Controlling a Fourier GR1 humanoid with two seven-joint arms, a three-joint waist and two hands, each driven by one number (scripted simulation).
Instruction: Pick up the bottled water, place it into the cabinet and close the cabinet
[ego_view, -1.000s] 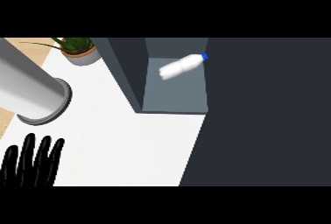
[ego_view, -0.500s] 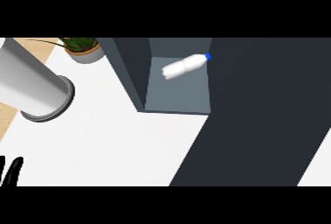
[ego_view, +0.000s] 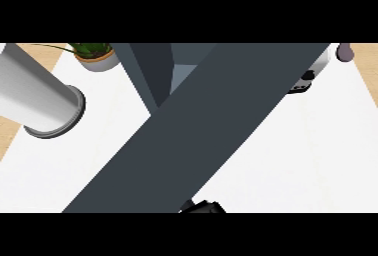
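The cabinet door (ego_view: 214, 130) slants across the middle of the head view, a broad dark grey slab running from the upper edge at one o'clock down to the lower edge at seven o'clock. Under it lies the white counter (ego_view: 310, 160), bare to the right and showing again on the left. Behind the door, at about twelve o'clock, the cabinet (ego_view: 151, 70) shows a dark side wall and a sliver of its paler inside (the rest is covered by the door). The bottled water cannot be seen; whether it lies in the cabinet behind the door cannot be told.

At nine o'clock a large grey cylinder with a darker ring at its end (ego_view: 44, 102) slants across the counter's left part. A potted plant (ego_view: 96, 55) stands at eleven o'clock, near the counter's far edge. At two o'clock a white and black appliance (ego_view: 310, 75) peeks out beside the door's edge.

At six o'clock a small black part of a hand (ego_view: 203, 207) shows at the lower edge, just beside the door; which hand it is and how its fingers stand cannot be told.
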